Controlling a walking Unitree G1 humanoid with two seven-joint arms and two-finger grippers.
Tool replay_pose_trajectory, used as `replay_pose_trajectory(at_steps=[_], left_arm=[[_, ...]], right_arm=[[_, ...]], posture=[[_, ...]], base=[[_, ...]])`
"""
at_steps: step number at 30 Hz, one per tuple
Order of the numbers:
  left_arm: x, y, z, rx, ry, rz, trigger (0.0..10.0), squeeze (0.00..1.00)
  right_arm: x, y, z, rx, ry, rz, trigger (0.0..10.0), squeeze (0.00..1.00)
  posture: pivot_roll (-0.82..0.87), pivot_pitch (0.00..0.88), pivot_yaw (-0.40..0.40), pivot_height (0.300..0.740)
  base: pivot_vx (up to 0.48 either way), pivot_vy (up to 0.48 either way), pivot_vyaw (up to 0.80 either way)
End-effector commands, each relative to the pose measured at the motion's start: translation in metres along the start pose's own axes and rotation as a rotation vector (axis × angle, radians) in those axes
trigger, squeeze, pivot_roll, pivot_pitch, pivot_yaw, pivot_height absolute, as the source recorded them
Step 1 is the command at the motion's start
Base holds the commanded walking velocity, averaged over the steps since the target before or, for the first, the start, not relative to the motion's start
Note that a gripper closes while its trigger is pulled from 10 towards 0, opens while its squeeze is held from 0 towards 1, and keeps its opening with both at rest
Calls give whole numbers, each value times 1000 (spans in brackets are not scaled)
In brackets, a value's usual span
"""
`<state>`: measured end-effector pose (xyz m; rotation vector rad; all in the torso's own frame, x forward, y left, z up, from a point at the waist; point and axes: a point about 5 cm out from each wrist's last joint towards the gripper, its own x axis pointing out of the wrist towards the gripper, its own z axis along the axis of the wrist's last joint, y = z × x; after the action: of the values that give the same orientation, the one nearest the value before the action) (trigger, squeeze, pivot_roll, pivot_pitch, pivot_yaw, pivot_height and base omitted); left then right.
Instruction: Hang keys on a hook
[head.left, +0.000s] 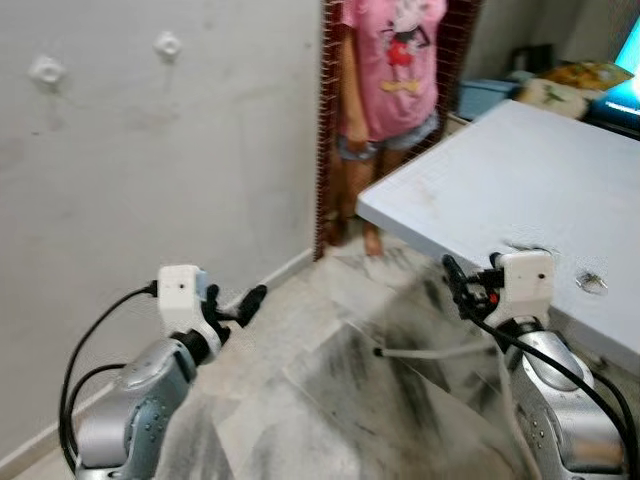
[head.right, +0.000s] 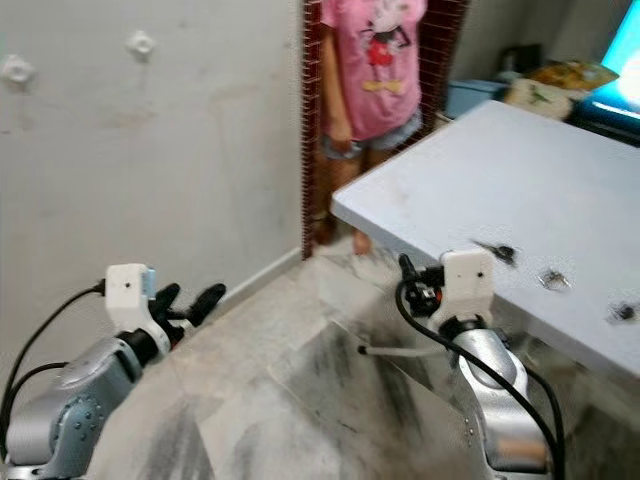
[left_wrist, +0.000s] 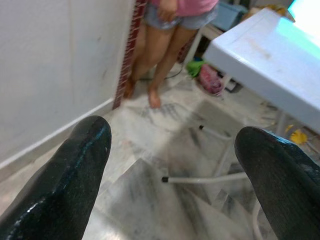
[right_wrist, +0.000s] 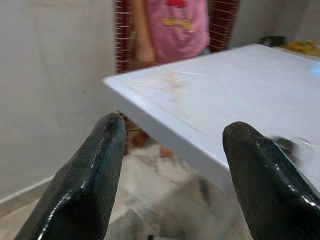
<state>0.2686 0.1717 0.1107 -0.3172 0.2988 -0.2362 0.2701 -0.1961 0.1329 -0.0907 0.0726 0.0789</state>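
- Left gripper (head.left: 243, 303): raised in front of the robot on its left side, above the marble floor (head.left: 330, 400) and close to the white wall (head.left: 150, 170). The left wrist view shows its two black fingers (left_wrist: 80, 165) spread wide apart, with nothing between them.
- Right gripper (head.right: 410, 277): raised on the robot's right side, just beside the near edge of the white table (head.left: 520, 180). The right wrist view shows its fingers (right_wrist: 95, 170) parted, released and gripping nothing, with the table corner visible through the gap.
- A thin white tube or cable (head.left: 430, 352) lies on the floor between the two arms, under the table edge.
- Keys (head.left: 592, 283): a small metal bunch lies flat on the tabletop near its front edge, just to the right of the right gripper and not touching it. Two further small dark items (head.right: 500, 252) (head.right: 622, 312) rest on the table near it; the blur prevents telling what they are.
- Hooks: two round white wall hooks (head.left: 47, 70) (head.left: 167, 44) are fixed high on the wall, well above the left gripper and well apart from the keys. Both hooks are bare.
- A person (head.left: 390, 70) in a pink printed shirt and denim shorts stands barefoot at the red-tiled doorway (head.left: 325, 130) beyond the far table corner.
- Assorted household items (head.left: 560, 85) sit behind the table, blurred.
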Motion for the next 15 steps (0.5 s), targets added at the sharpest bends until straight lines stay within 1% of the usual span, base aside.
replay_pose_trajectory(at_steps=[1,5,9,12,15], left_arm=[[3,-2,3,5,-3,-14,10000,0],[4,0,5,11,-3,-13,10000,0],[4,4,4,26,10,-4,10000,0],[2,12,2,39,20,13,10000,0],[2,15,2,43,20,17,10000,0]], right_arm=[[0,-1,2,2,-4,-3,10000,0],[0,-1,3,5,-3,-9,10000,0],[0,-2,3,20,-3,-12,10000,0],[0,0,2,63,2,-14,10000,0],[0,3,0,65,7,-7,10000,0]], posture=[[-7,0,21,740],[-11,0,25,740],[-11,0,25,740],[-13,0,29,740],[-13,0,29,740]], base=[[0,0,-438],[0,0,-456],[0,0,-795],[0,0,0],[0,0,0]])
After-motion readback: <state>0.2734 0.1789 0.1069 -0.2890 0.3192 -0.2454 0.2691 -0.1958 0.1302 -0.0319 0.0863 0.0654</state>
